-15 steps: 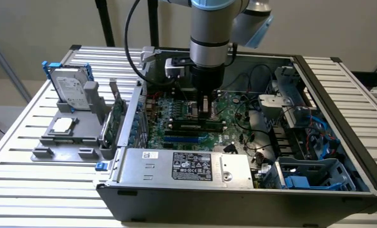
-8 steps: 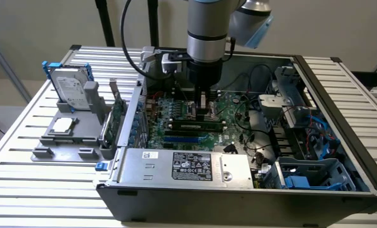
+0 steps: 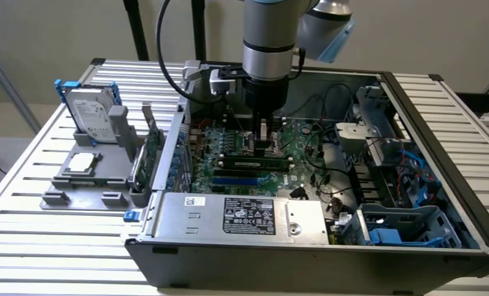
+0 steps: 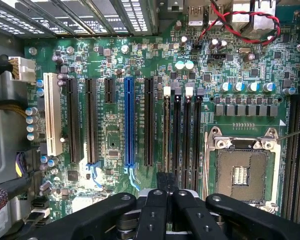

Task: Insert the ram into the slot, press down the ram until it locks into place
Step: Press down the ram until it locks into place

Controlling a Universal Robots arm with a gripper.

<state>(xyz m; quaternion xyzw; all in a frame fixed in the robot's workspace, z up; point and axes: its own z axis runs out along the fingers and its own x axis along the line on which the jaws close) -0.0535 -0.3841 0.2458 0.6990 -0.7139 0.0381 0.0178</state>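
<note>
1. Green motherboard (image 3: pixel 227 176) lies inside the open computer case (image 3: pixel 310 246), which rests on the slatted desk (image 3: pixel 30 203).
2. Gripper (image 3: pixel 265 143) hangs low over the motherboard, fingers together, tips close above the ram (image 3: pixel 253 164).
3. Ram lies along a black slot (image 3: pixel 244 168), near the middle of the motherboard, just behind the blue slot (image 3: pixel 244 181).
4. Grey tray (image 3: pixel 84 176) beside the case carries a hard drive (image 3: pixel 92 117).

Matt black plastic slot (image 4: pixel 176 131), glossy green ram (image 3: pixel 256 164), seemingly brushed-metal CPU socket (image 4: pixel 240 172), ribbed metal table (image 3: pixel 30 246)
</note>
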